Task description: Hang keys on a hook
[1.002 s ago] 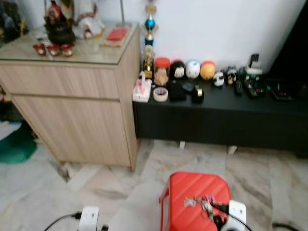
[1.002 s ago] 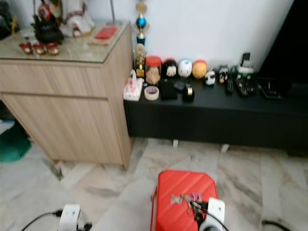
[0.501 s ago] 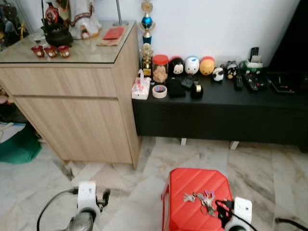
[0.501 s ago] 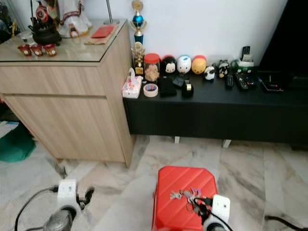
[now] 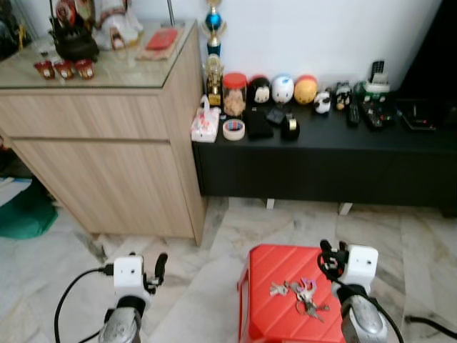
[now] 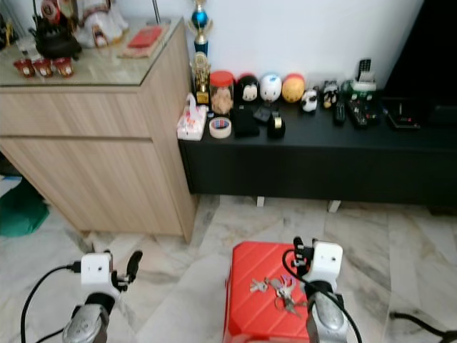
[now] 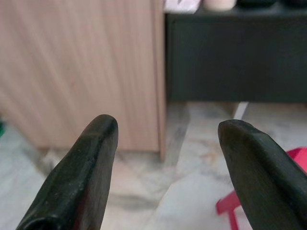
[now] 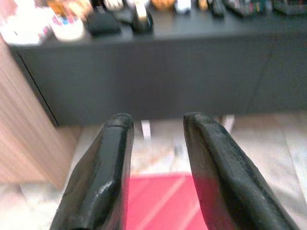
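Bunch of silver keys point(image 5: 303, 295) lying mid-top of ribbed red plastic stool point(image 5: 268, 318), right gripper point(image 5: 327, 259) hovering at its far right corner, jaws parted, empty, left gripper point(image 7: 165, 163) jaws gaping wide, holding nothing

A bunch of shiny metal keys point(image 5: 303, 294) lies on a glossy red plastic stool point(image 5: 275, 275) with ribbed top. The veined marble floor point(image 5: 385, 232) looks polished. The pale wood-grain cabinet point(image 5: 107, 171) carries a glass top; the low black bench point(image 5: 321, 168) is matt.

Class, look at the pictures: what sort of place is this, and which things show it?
Probably a home living room: a wooden cabinet, a low black TV bench lined with toys and remotes, and a marble floor.
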You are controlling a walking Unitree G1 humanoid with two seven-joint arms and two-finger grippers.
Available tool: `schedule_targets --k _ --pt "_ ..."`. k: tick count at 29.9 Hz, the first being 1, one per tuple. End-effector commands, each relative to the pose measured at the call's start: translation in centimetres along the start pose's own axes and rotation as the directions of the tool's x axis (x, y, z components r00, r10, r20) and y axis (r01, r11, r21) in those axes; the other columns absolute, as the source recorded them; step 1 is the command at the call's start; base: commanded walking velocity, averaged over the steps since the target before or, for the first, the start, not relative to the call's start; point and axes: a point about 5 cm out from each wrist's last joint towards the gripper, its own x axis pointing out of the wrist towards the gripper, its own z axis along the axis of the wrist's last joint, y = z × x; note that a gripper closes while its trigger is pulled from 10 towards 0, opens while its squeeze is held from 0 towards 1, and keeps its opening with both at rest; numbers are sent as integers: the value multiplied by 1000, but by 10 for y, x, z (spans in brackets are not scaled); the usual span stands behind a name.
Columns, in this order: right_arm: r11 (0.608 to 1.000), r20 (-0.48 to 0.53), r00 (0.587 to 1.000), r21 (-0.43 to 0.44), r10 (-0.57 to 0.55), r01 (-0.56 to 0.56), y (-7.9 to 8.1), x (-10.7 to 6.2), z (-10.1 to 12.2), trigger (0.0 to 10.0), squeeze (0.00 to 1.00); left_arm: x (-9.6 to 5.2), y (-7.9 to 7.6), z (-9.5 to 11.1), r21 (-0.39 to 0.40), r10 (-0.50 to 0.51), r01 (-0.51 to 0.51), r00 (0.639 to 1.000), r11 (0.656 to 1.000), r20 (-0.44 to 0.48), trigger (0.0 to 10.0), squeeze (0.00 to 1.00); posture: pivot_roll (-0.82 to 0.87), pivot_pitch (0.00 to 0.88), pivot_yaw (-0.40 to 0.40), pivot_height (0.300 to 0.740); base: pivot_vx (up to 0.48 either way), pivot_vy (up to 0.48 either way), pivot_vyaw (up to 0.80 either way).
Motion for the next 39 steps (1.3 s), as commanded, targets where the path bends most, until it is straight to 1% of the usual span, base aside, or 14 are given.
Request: schedule_targets --k 1,4,6,8,10,14,19,22,25,28,30,32,34,39 --pt "1000 14 1000 -10 22 -22 4 -2 2 10000 0 4 -1 4 -16 0 0 1000 1000 5 10000 0 -45 9 27 740 0 0 0" --pt "1000 15 1000 -15 13 -13 3 -2 2 10000 0 6 -2 9 -27 6 -5 1000 1000 19 10000 0 -44 9 27 740 0 0 0" --pt "1000 0 1000 16 -3 3 1 -2 0 10000 0 9 -6 18 -26 -8 9 998 1000 58 10000 0 -35 0 20 740 0 0 0" --pt "1000 6 1000 2 -19 19 -1 0 3 10000 0 10 -8 23 -17 -16 18 997 1000 76 10000 0 -34 0 19 740 0 0 0" --pt "999 4 1000 11 -30 30 -1 2 4 10000 0 11 -6 23 -33 3 -1 997 999 75 10000 0 -34 0 17 740 0 0 0" --pt "1000 14 999 -6 -29 29 -2 4 8 10000 0 11 -2 23 -32 13 -11 998 999 65 10000 0 -43 0 13 740 0 0 0" --pt "1000 -7 1000 -9 -29 29 -3 2 5 10000 0 11 -4 25 -41 5 -3 998 999 68 10000 0 -37 0 10 740 0 0 0" --pt "1000 -14 1000 6 -26 26 -1 1 4 10000 0 11 -4 25 -42 5 -2 998 999 66 10000 0 -39 0 7 740 0 0 0" --pt "1000 -25 1000 -14 -13 13 0 0 2 10000 0 12 -4 26 -38 2 1 998 999 65 10000 0 -33 0 3 740 0 0 0" --pt "1000 -31 999 -9 -18 18 -2 1 2 10000 0 14 -4 28 -37 2 1 998 999 66 10000 0 -31 0 -3 740 0 0 0" --pt "1000 -54 998 18 -24 25 -3 3 1 10000 0 17 -3 29 -37 6 -4 998 999 62 10000 0 -27 5 -8 740 0 0 0" --pt "1000 -69 997 20 -22 24 -2 4 1 10000 0 18 -2 29 -37 7 -5 998 999 63 10000 0 -25 7 -9 740 0 0 0" --pt "1000 -89 996 10 -25 26 -2 5 0 10000 0 19 -2 30 -36 6 -4 998 999 65 10000 0 -24 10 -12 731 0 0 0" --pt "1000 -88 996 17 -20 22 -1 7 1 10000 0 22 -1 32 -27 5 -3 998 1000 66 10000 0 -23 20 -16 701 0 0 0"
